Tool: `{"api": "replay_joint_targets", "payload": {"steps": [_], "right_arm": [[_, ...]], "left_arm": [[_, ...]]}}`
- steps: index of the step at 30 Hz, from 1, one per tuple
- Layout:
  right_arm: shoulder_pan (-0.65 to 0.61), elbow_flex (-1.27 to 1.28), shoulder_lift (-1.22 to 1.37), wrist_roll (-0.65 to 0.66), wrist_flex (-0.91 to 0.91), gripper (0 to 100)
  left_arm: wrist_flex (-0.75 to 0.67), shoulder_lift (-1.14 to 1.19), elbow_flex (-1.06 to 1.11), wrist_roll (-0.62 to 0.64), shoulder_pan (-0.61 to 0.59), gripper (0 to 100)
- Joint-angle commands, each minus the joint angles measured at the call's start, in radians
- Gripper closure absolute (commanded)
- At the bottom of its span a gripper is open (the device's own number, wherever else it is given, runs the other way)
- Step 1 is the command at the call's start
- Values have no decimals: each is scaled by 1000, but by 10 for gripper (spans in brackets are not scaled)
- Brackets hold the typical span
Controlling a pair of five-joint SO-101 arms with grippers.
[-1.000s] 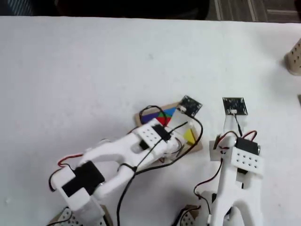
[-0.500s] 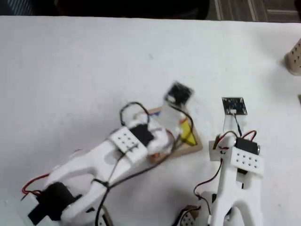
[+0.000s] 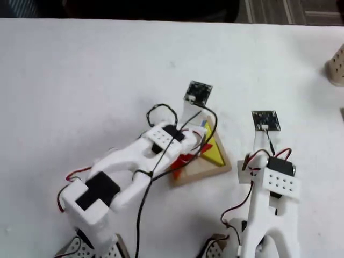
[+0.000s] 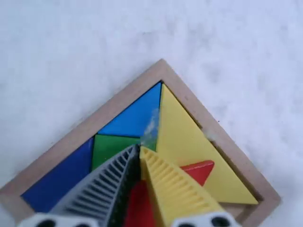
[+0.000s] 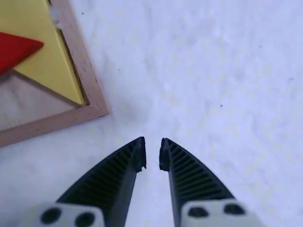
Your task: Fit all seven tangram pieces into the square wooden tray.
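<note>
White desk (image 3: pixel 80 70). Poising left gripper (image 4: pixel 138 150), pressed together, over wooden tray (image 4: pixel 203 122); risking shoving red piece (image 4: pixel 199 171) up onto yellow triangle (image 4: pixel 182 132). Idling right gripper (image 5: pixel 151 153), nearly pressed together, just right of tray.

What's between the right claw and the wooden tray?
Just bare white table. In the right wrist view, the right gripper sits a little way off the corner of the tray, with nothing in the gap.
</note>
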Motion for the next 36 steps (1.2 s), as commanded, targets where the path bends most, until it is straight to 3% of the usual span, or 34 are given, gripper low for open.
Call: {"api": "replay_joint_targets", "payload": {"steps": [1,11,19,24,36], "right_arm": [[-13,-3,-22,11,-15,945],[-13,-3,-22,11,-16,945],[-13,-3,-22,11,-16,945],[-13,-2,-22,12,-16,945],[-13,11,-22,40,-35,945]], "left_arm": [[38,-61,-28,14,24,979],[-14,-285,147,12,90,979],[-3,-469,319,9,-48,978],[-2,-479,423,-87,-65,978],[-5,-483,473,-91,94,978]]}}
